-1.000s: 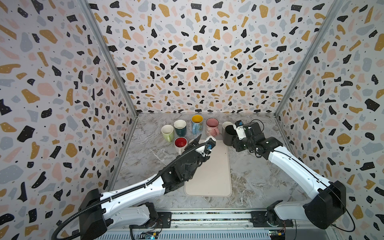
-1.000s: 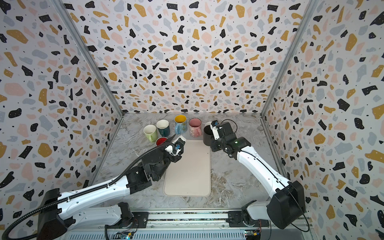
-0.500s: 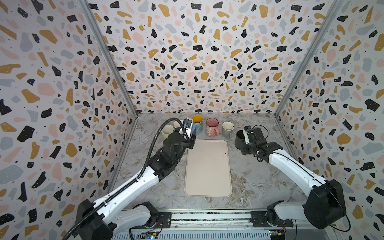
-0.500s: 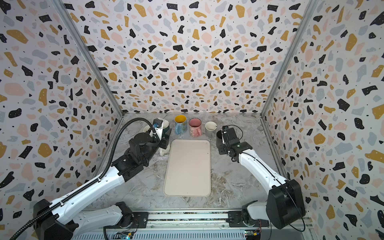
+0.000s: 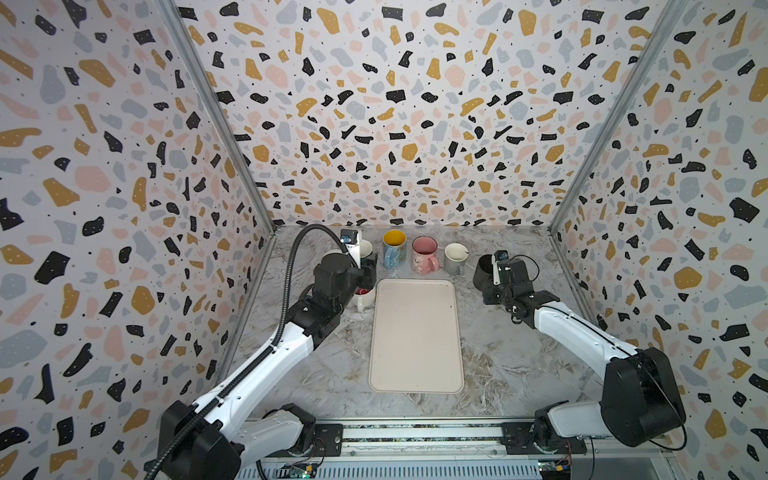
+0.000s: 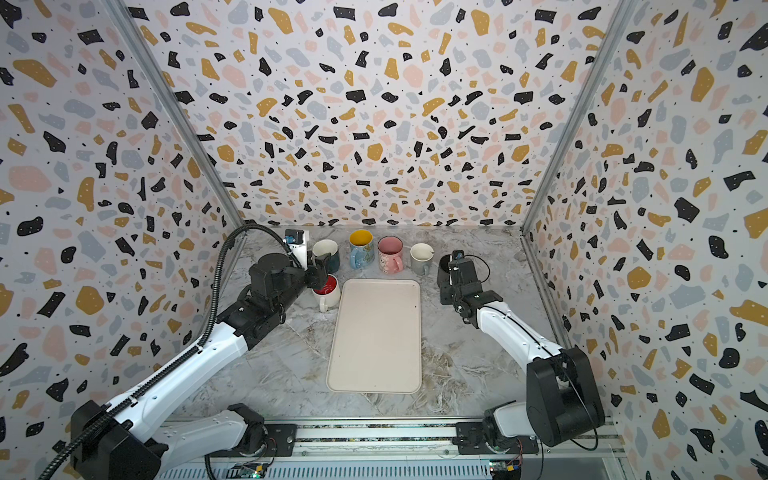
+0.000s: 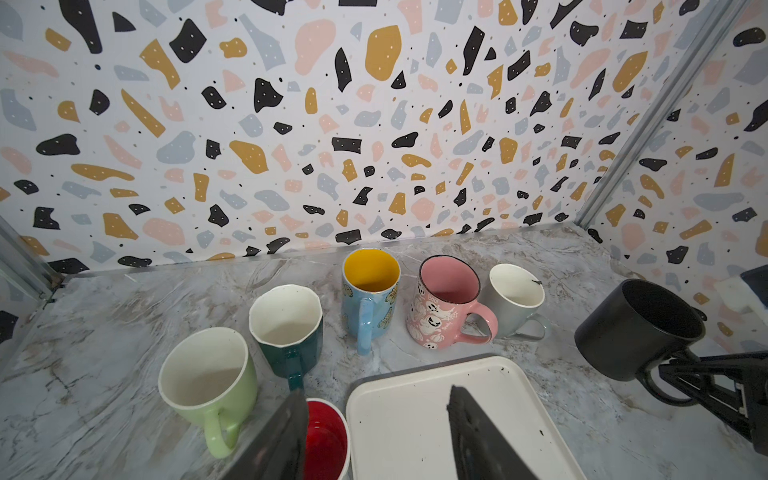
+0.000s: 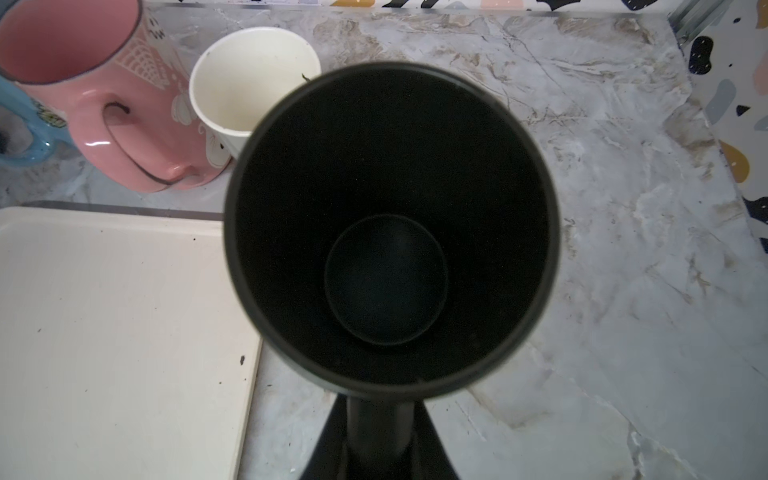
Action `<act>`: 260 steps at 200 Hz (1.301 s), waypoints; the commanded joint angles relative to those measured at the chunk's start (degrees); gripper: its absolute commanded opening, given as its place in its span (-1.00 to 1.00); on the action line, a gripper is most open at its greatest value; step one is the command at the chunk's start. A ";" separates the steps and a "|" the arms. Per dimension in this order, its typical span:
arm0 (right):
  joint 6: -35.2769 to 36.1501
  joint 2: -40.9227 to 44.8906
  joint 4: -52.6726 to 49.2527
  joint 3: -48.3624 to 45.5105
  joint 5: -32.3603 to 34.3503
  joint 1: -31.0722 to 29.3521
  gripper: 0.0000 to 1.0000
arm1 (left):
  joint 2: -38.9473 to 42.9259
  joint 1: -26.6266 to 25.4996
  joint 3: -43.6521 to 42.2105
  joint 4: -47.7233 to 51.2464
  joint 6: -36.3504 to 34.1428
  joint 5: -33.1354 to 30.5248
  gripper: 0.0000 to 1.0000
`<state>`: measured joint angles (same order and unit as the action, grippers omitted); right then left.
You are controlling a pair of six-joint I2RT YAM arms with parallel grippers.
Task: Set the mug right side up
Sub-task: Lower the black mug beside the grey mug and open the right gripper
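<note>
The right tool (image 8: pixel 380 424) is clamped tight on the loop handle of the matte black mug (image 8: pixel 390 224). Its fingers are mostly hidden under the round rim and cut off by the frame edge. The mug is mouth up, its long axis leaning off vertical toward that wrist. It is just past the far right corner of the tray (image 5: pixel 415 340) and beside the glossy grey mug (image 5: pixel 455 259). Whether its base touches the marbled grey bench (image 5: pixel 511 365) is hard to tell. The left tool (image 7: pixel 379 388) hangs with jaws about halfway apart, holding nothing, over the tray's far left corner and a red-lined mug (image 7: pixel 326 436), which one finger partly covers. The tray is a smooth cream rounded rectangle, lightly specked.
</note>
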<state>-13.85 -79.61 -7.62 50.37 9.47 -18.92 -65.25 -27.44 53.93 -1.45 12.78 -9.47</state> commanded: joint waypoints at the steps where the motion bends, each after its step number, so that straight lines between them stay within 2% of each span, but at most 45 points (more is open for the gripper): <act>1: 0.02 -0.28 10.35 -0.29 -1.51 0.46 -1.00 | 0.19 2.45 1.44 -1.32 4.54 3.56 0.13; 53: 0.39 -4.23 16.67 -2.03 -3.49 0.99 -1.00 | 0.52 5.59 0.74 -2.70 7.85 8.34 0.13; 93: 0.33 -6.44 19.94 -2.99 -3.74 1.25 -1.00 | 0.40 6.68 0.43 -2.85 9.00 9.63 0.14; 260: -0.08 -12.02 22.13 -3.35 -3.59 1.40 -1.00 | 0.65 7.46 -0.16 -3.45 9.46 11.54 0.16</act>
<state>-13.85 -92.05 9.58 46.39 5.50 -17.67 -65.25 -20.32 53.93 -1.78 21.91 1.23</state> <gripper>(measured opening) 0.180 0.580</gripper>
